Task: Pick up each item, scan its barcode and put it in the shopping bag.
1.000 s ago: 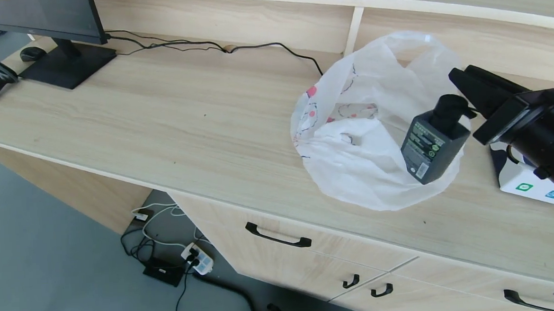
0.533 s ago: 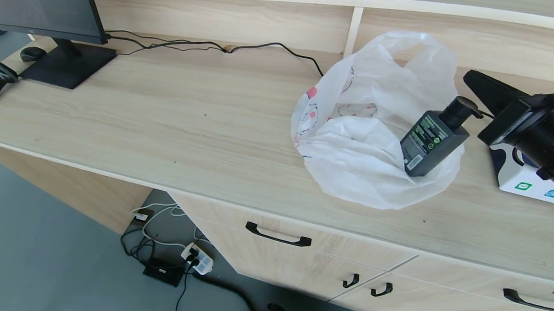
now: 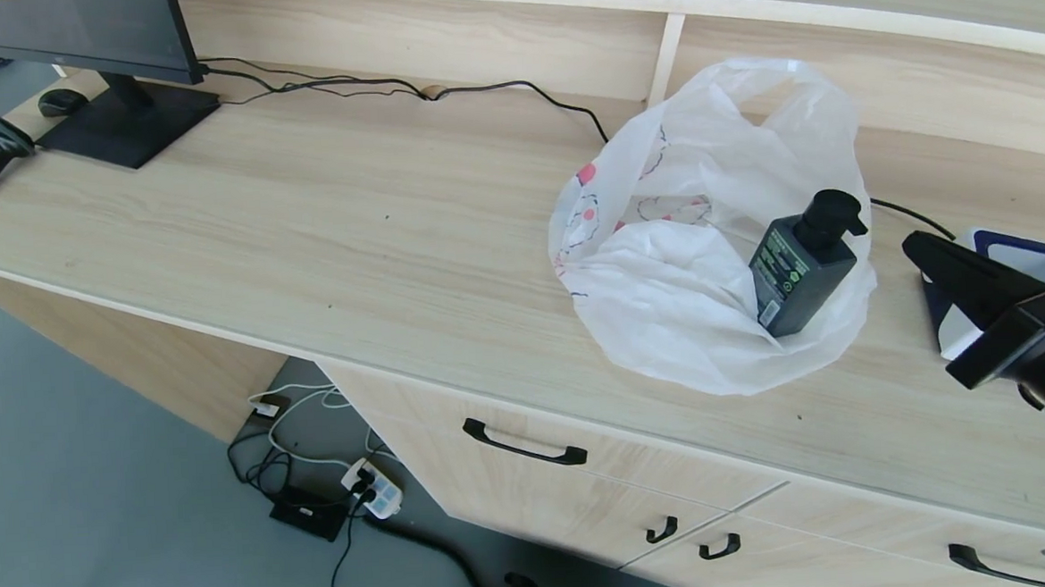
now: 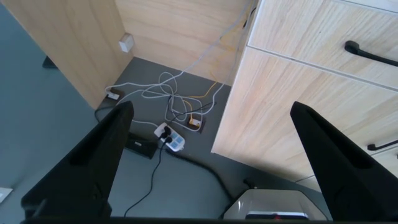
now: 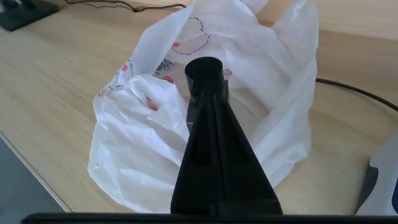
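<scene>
The bottle [image 3: 803, 265] sits inside the shopping bag [image 3: 694, 329] on the desk [image 3: 350, 240], just ahead of the right jaws' tips and clear of them. Those jaws are pressed together and hold nothing. The left jaws gape wide, empty, low beside the drawers [image 4: 323, 37].

The danger is that the bottle only leans on thin plastic. If that wall slumps, it could topple flat or roll toward the bag's mouth. The right jaws are close to the bag too, so a careless swing could snag the film and drag everything along.

The bottle's long axis runs near upright, base down in the folds. The pump head is on top, tipped slightly toward the right jaws, and the label faces away from them.
</scene>
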`<state>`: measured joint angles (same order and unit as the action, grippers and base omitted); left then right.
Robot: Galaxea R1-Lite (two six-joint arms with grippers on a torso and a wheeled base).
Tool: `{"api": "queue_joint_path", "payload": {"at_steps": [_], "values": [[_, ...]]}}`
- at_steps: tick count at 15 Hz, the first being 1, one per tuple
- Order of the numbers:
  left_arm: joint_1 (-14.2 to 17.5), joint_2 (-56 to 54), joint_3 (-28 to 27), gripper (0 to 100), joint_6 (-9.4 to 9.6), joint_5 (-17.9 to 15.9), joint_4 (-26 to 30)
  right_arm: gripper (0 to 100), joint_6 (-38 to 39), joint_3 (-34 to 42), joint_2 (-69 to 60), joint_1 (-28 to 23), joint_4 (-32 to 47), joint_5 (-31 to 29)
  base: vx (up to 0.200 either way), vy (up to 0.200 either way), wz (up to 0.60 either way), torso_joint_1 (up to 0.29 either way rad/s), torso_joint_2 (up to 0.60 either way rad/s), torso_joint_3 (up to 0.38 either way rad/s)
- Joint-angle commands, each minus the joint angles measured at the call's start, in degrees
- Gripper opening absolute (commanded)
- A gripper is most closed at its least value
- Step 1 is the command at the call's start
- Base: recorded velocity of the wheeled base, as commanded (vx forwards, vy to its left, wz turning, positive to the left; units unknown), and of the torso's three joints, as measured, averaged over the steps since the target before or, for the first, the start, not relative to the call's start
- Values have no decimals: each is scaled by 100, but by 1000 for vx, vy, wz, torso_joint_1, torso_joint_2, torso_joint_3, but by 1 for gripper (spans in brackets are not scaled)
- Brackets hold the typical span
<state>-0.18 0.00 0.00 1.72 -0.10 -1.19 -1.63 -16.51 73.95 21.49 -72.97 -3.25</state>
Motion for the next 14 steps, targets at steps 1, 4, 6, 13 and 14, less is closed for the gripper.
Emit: {"api": "queue_joint_path", "payload": {"at_steps": [1,4,6,13,14], "values": [[1,9,0,100,-5,1,-4,0,-4,200,-223,4,-6,0,0,0,0,0,0,0],[1,9,0,100,-5,1,-4,0,5,183,-100,4,20,18,0,0,0,0,0,0],[1,9,0,100,-5,1,-4,0,-83,218,-47,-93,20,9,0,0,0,0,0,0],[1,9,0,100,-5,1,-4,100,-373,561,-65,-84,29,211,0,0,0,0,0,0],[1,0,0,100,-5,1,-4,100,-373,613,-38,-84,38,220,0,0,0,0,0,0]]}}
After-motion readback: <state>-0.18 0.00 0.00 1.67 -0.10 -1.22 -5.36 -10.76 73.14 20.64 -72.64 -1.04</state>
